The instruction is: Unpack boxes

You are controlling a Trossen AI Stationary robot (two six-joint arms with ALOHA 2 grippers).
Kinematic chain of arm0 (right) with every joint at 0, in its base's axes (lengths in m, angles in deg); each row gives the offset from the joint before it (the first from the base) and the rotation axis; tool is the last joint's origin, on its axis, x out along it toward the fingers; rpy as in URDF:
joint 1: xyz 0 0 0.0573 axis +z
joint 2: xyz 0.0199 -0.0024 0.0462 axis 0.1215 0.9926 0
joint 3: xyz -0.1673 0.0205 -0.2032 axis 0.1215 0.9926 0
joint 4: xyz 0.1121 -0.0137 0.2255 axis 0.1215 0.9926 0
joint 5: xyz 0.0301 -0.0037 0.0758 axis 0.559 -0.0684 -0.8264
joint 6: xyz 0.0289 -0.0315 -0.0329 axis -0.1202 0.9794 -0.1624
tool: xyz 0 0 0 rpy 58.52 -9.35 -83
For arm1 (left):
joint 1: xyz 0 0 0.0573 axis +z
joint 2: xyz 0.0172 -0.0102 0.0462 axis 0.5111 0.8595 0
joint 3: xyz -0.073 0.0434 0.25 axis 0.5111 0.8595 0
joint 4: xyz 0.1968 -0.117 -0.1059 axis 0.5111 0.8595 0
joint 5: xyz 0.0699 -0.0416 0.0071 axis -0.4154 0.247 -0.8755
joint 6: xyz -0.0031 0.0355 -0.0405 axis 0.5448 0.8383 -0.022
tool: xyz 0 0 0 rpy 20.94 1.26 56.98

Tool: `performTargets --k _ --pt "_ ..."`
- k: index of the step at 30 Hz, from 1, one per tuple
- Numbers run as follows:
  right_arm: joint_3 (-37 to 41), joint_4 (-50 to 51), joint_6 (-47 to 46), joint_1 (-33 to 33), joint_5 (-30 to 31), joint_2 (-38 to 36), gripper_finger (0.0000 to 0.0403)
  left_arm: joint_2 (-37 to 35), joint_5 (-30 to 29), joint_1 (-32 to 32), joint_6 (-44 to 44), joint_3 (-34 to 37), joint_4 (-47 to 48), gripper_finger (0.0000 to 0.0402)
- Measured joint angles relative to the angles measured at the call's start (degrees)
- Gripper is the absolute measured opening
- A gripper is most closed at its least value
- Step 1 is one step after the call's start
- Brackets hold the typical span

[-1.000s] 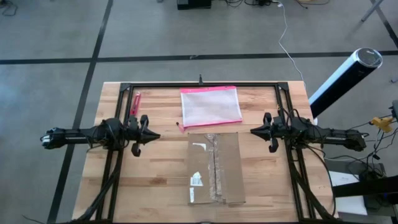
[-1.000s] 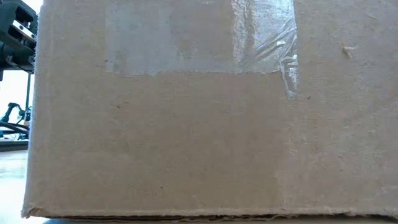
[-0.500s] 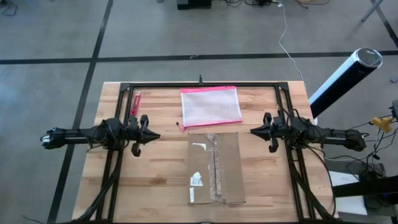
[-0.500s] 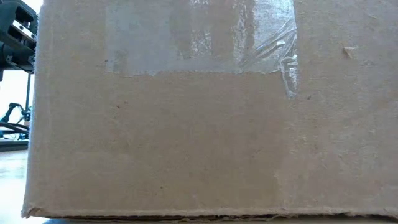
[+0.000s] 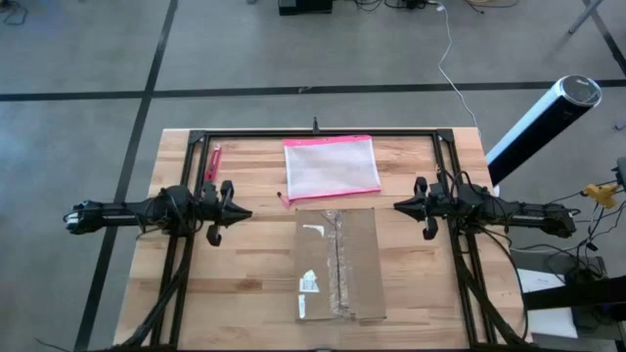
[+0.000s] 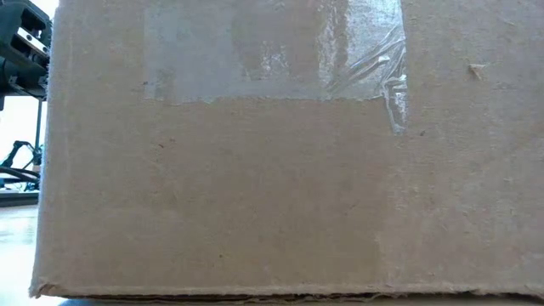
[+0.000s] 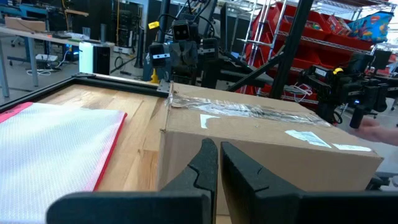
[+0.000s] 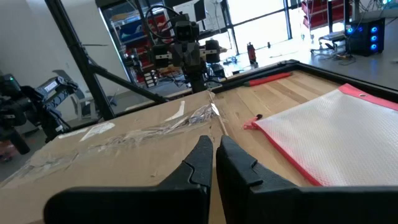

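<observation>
On top of the taped box sit unreadable white labels.

no visible change, nothing moved

Bright, even light; soft shadows.

Box: brown corrugated cardboard, flaps closed.
Seam: clear crinkled tape running lengthwise down the top.
Labels: small white ones on top.
Place: flat on the table, at its near edge, centred.
</observation>
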Motion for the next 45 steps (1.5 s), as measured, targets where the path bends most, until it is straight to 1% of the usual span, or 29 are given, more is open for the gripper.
performTargets --k 13,26,32,35,38,40,43,45 --pt "0.0 0.0 0.0 0.0 0.0 0.0 0.0002 0.0 0.0 0.0 0.0 0.0 0.0 0.0006" --pt "0.0 0.0 0.0 0.0 0.0 0.0 0.0002 0.0 0.0 0.0 1.9 0.0 -1.1 0.0006" --pt "0.0 0.0 0.0 0.0 0.0 0.0 0.0002 0.0 -2.6 0.0 1.9 0.0 -1.2 0.0006" --pt "0.0 -0.2 0.0 0.0 0.0 0.0 0.0002 0.0 -5.8 0.0 3.0 0.0 -1.4 0.0006" --pt "0.0 -0.2 0.0 0.0 0.0 0.0 0.0002 0.0 -13.2 0.0 5.5 0.0 -3.5 0.0006" --pt "0.0 -0.2 0.0 0.0 0.0 0.0 0.0002 0.0 -18.6 0.0 6.8 -0.9 -3.1 0.0006" --pt "0.0 -0.3 0.0 0.0 0.0 0.0 0.0002 0.2 -26.2 0.0 8.7 -4.4 1.7 0.0012" --pt "0.0 -0.3 0.0 0.0 0.0 0.0 0.0002 1.0 -33.0 0.0 8.7 -7.4 7.9 0.0023"
